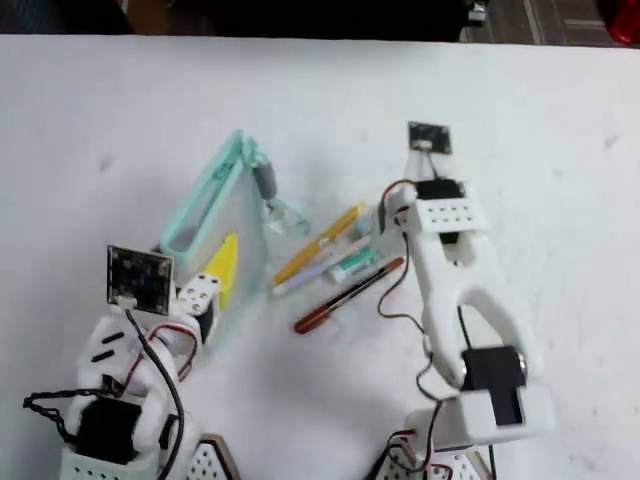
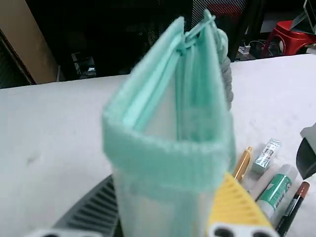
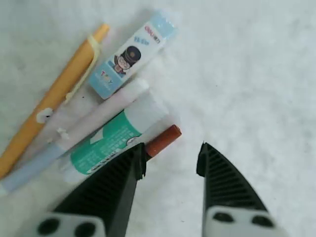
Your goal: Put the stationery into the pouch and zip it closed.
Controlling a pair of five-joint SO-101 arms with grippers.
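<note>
On the white table point(image 1: 540, 110), your right gripper point(image 3: 171, 157) has its jaws apart, the brown pen point(image 3: 163, 139) tip at one fingertip. Just beyond lie a green tube point(image 3: 111, 140), a pale pen point(image 3: 94, 118), an orange pen point(image 3: 54, 98) and an eraser point(image 3: 131, 54). Your left gripper point(image 2: 165, 212) is clamped on the pouch point(image 2: 168, 123), which stands with its mouth open.

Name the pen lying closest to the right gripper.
The brown pen: its end lies by the right gripper, while the orange pen lies farthest.

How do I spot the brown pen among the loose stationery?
Beside the upright mint-green translucent pouch, loose stationery lies fanned on the white table. The slim reddish-brown pen is the bottom piece in the high view and the only dark one.
</note>
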